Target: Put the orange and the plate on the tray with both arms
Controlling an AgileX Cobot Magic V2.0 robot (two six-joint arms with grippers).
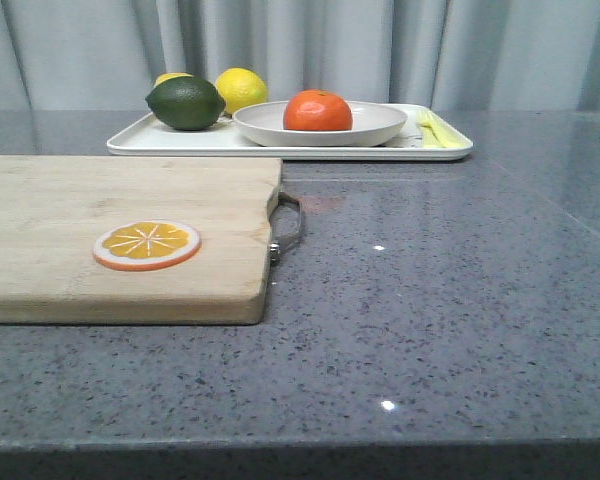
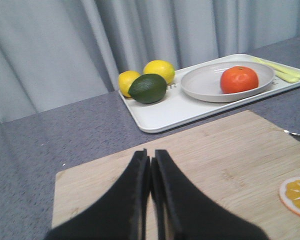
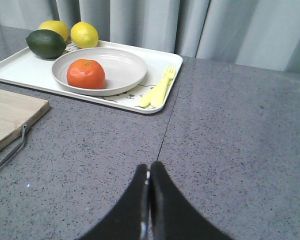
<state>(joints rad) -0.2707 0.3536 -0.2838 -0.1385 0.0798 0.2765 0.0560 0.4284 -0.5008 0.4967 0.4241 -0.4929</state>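
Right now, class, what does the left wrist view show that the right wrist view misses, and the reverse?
Only the left wrist view shows the orange slice on the cutting board, and the shut left pincer. Only the right wrist view shows the shut right pincer. Both show the orange in the plate on the tray.

Whole round bright orange fruit (image 1: 318, 110), slightly flattened, small stem dimple uppermost, rests inside the wide shallow round off-white plate (image 1: 380, 128), seated at about the plate's middle in the front view; plate lies flat and upright on the flat rectangular white tray (image 1: 180, 142) with rounded corners and low rim; tray sits at the table's 12 o'clock, plate occupying its centre; faint line drawing visible on the tray floor beside the plate.
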